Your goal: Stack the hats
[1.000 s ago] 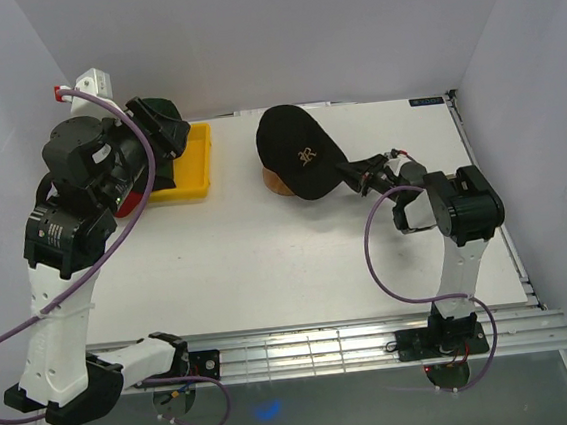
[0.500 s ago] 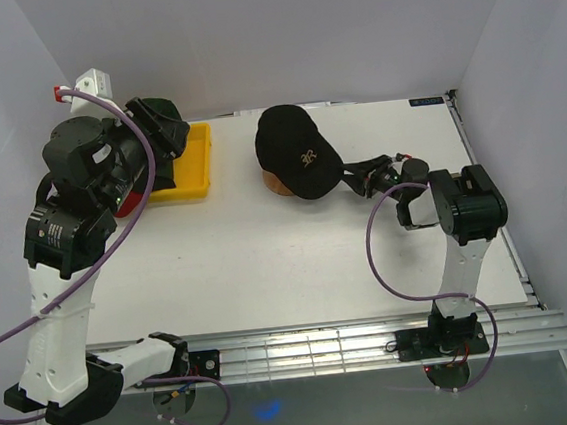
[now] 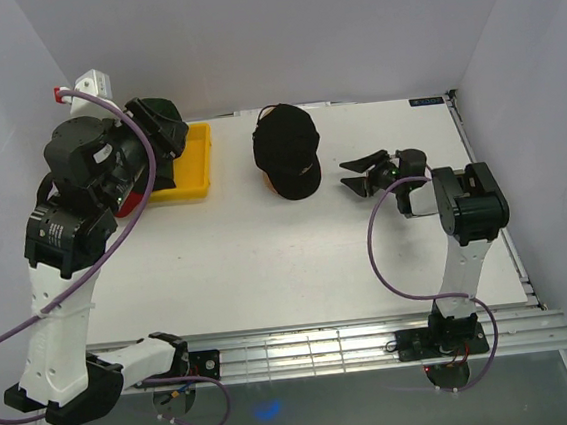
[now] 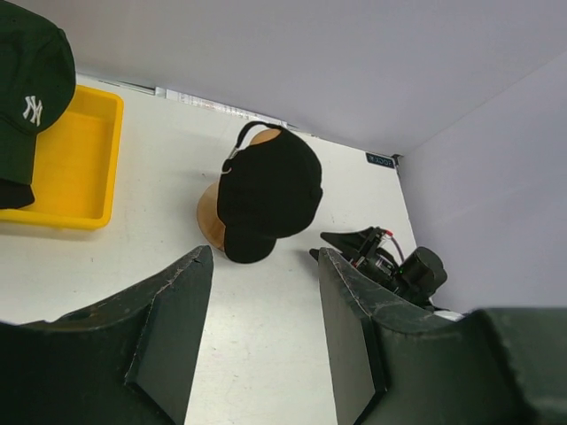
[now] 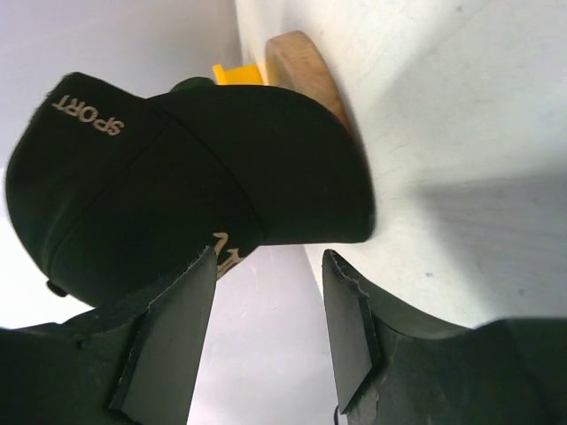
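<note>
- White table [image 3: 268, 264], pale walls on 3 sides: 1 black cap [image 3: 288, 150] sits crown-up on the wooden stand [image 3: 271, 180], with its brim toward the near edge.
- Your right gripper [image 3: 345, 177] lies low just beside that brim and clear of it. Its fingers are apart with nothing between them.
- Your left gripper [image 4: 264, 257] hangs high near the yellow tray [image 4: 75, 164]. Its fingers are also apart and empty.
- 1 dark green cap [image 4: 27, 88] rests at one end of the tray.
- Judgement: placing cap 1 looks complete, so the stack stands at 1.
- Next move calls for clearing your right arm. Then grip the green cap by its brim and lower it squarely over the black crown, brims aligned.
</note>
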Motion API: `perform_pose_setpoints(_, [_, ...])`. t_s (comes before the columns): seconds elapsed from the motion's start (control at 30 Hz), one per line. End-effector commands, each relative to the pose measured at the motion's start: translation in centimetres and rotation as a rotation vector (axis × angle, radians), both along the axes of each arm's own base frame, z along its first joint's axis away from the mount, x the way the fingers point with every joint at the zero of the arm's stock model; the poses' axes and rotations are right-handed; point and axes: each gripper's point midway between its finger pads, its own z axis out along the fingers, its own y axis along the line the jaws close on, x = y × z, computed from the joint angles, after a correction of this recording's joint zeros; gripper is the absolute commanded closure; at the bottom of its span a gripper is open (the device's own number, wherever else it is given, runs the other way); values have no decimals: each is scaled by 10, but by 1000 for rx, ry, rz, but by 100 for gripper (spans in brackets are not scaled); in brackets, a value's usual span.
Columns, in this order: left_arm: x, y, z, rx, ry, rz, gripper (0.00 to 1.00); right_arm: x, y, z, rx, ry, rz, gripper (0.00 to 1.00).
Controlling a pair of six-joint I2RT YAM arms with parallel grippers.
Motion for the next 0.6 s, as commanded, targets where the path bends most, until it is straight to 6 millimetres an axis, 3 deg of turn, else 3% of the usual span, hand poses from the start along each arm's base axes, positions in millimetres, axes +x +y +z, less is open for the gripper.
perform_pose_setpoints(0.0, [-1, 4, -8, 13, 21, 17, 38, 3, -6, 15, -87, -47, 9, 42])
perform_pose_setpoints(0.13, [6, 5, -16, 33, 42, 40, 38, -2, -12, 23, -159, -74, 16, 41])
perform_pose_setpoints(0.23, [13, 23, -18, 86, 57, 138, 35, -14, -19, 45, -197, -119, 20, 40])
perform_pose_setpoints(0.4, [42, 57, -52, 224, 157, 372, 24, -35, -25, 69, -352, -185, 101, 36])
perform_pose_setpoints(0.43, [47, 61, -60, 241, 177, 399, 22, -39, -26, 87, -402, -260, 115, 36])
perform_pose_setpoints(0.47, [53, 66, -65, 248, 190, 423, 21, -47, -28, 86, -427, -243, 125, 35])
perform_pose_setpoints(0.53, [76, 81, -78, 223, 231, 433, 21, -57, -29, 107, -484, -327, 138, 33])
perform_pose_setpoints(0.57, [85, 89, -85, 204, 249, 435, 21, -65, -29, 108, -498, -319, 150, 32])
